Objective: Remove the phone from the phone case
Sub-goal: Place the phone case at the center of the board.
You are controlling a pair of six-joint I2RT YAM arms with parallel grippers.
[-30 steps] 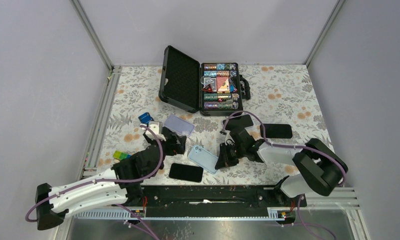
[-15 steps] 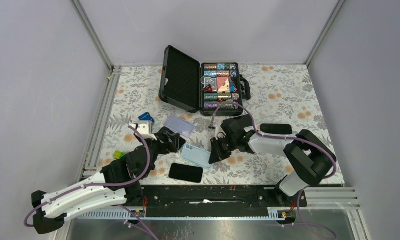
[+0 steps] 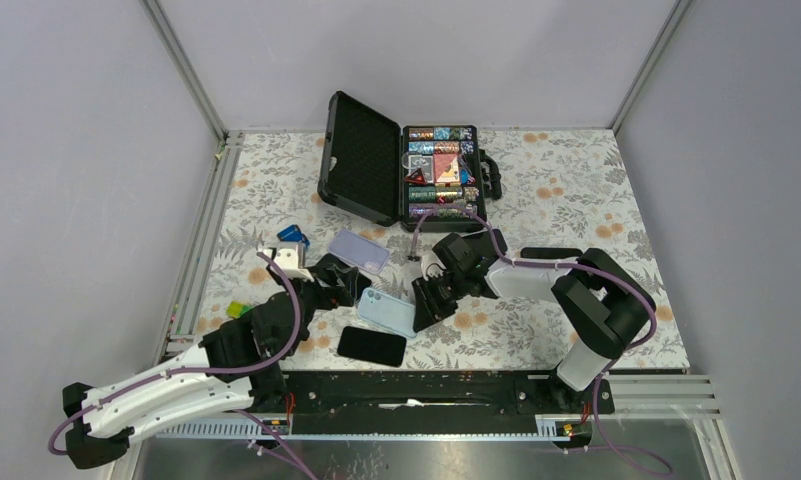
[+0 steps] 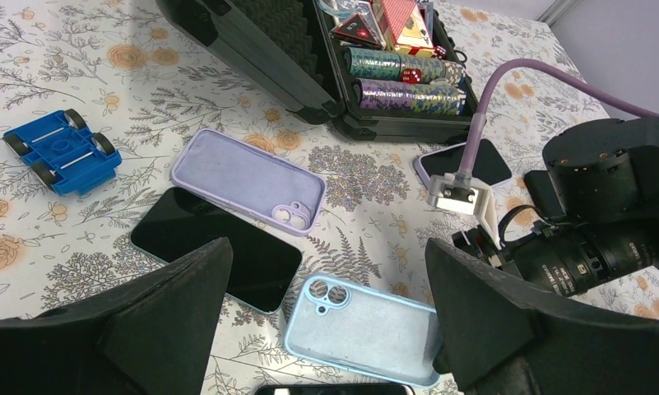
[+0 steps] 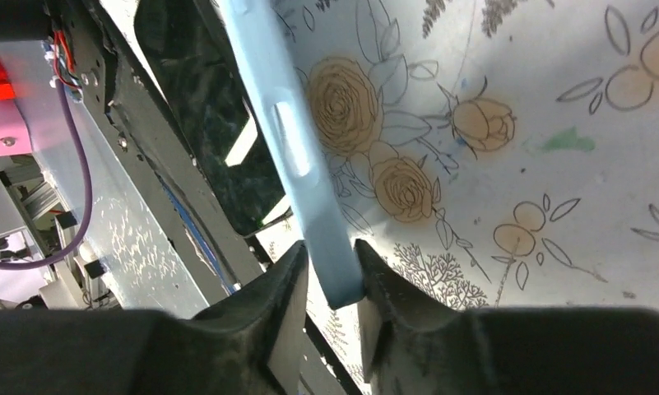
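Judging by the bare hollow and open camera hole seen from the left wrist, take the light blue case as already empty, lying hollow-up on the table between the two arms. Note one black phone just on its near side and another beside the lavender case; cannot tell which belongs to it. Grip the case's right end with the right gripper, fingers pressed close on both faces of the thin wall, no harder than needed, and avoid twisting so soft-looking a rim. Check for the end sitting flat on the cloth before letting go. Then part the jaws fully and back away low along the table, not straight up, to avoid dragging the case or tipping it onto the near phone. Hold the left gripper, spread wide and empty above the case, off the rim during the release; bring it down only to pin the case should the right fingers catch. Consider next the dark phone beyond the right arm, seemingly rimmed by a pale case, though partly hidden by a cable.
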